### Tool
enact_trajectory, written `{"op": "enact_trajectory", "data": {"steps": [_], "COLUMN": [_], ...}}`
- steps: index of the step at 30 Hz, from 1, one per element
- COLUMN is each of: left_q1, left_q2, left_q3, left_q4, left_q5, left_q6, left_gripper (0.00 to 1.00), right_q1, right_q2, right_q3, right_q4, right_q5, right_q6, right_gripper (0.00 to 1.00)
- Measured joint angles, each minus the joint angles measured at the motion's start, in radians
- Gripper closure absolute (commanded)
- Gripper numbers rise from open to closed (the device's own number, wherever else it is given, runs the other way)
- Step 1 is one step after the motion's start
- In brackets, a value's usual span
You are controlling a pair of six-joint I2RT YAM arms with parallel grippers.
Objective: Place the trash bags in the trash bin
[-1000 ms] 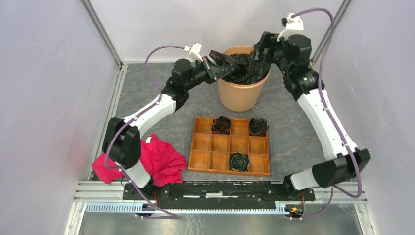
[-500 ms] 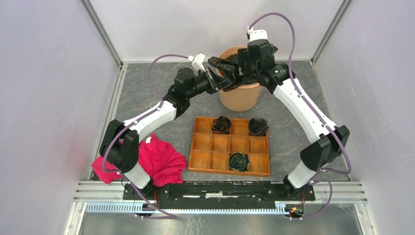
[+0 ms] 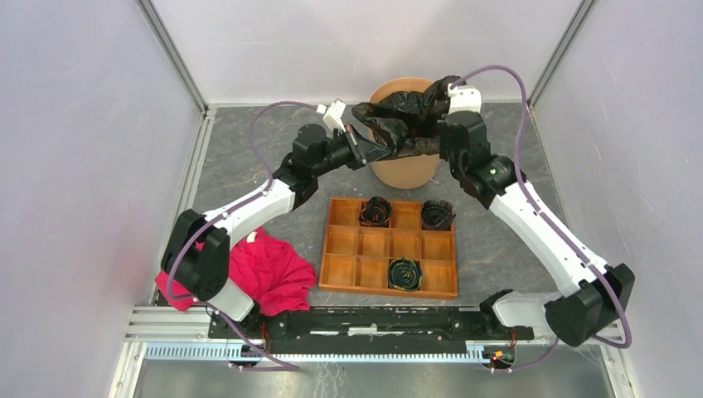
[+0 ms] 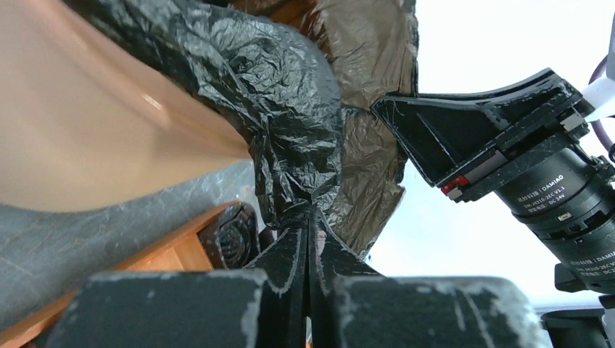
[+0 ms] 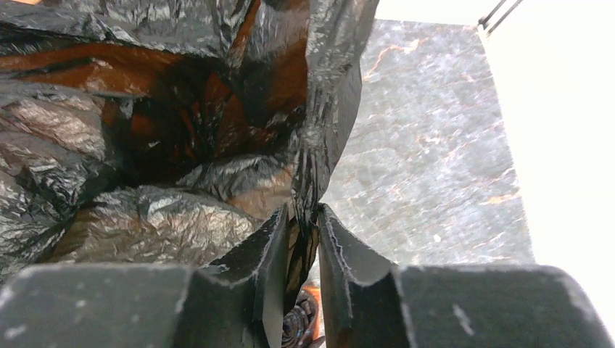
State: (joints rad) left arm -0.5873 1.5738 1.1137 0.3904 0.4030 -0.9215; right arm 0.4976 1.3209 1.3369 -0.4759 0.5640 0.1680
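Lowering the black trash bag (image 3: 406, 116) into the terracotta trash bin (image 3: 404, 172) probably wants both sides dropped evenly. The left fingers (image 4: 297, 246) and right fingers (image 5: 274, 239) each pinch its film tight, holding it bunched above the bin's mouth.

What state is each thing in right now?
trash bag, crumpled, pinched at both ends, stretched across the bin's mouth
trash bin, upright, open
left gripper, shut on the bag
right gripper, shut on the bag
wooden tray, flat, three rolls in separate compartments
red cloth, crumpled heap
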Motion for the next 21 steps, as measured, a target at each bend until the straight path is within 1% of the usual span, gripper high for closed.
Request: {"op": "enact_trajectory", "data": {"steps": [1, 3, 4, 8, 10, 15, 19, 21], "left_q1": [-0.003, -0.004, -0.004, -0.004, -0.004, -0.004, -0.004, -0.004], "left_q2": [-0.002, -0.006, -0.008, -0.034, -0.044, -0.048, -0.037, -0.014], "left_q3": [-0.012, -0.027, -0.034, -0.077, -0.093, -0.111, -0.109, -0.098], "left_q4": [-0.001, -0.016, -0.024, -0.050, -0.057, -0.085, -0.112, -0.134], "left_q5": [0.000, -0.001, -0.001, -0.008, -0.015, -0.072, -0.115, -0.134], "left_q6": [0.000, 0.001, 0.002, 0.002, 0.002, 0.003, 0.018, 0.028], "left_gripper": [0.98, 0.98, 0.98, 0.98, 0.98, 0.96, 0.96, 0.93], "right_q1": [0.000, 0.000, 0.000, -0.002, -0.004, -0.058, -0.143, -0.175], "right_q2": [-0.027, -0.068, -0.089, -0.175, -0.190, -0.210, -0.204, -0.201], "right_q3": [-0.047, -0.124, -0.165, -0.330, -0.366, -0.450, -0.498, -0.518], "right_q4": [0.034, 0.091, 0.122, 0.243, 0.285, 0.435, 0.495, 0.521], "right_q5": [-0.010, -0.027, -0.037, -0.090, -0.100, -0.165, -0.260, -0.308], "right_q6": [0.010, 0.019, 0.023, 0.054, 0.067, 0.084, 0.082, 0.080], "right_gripper": [0.81, 0.96, 1.00, 1.00, 1.00, 0.90, 0.80, 0.79]}}
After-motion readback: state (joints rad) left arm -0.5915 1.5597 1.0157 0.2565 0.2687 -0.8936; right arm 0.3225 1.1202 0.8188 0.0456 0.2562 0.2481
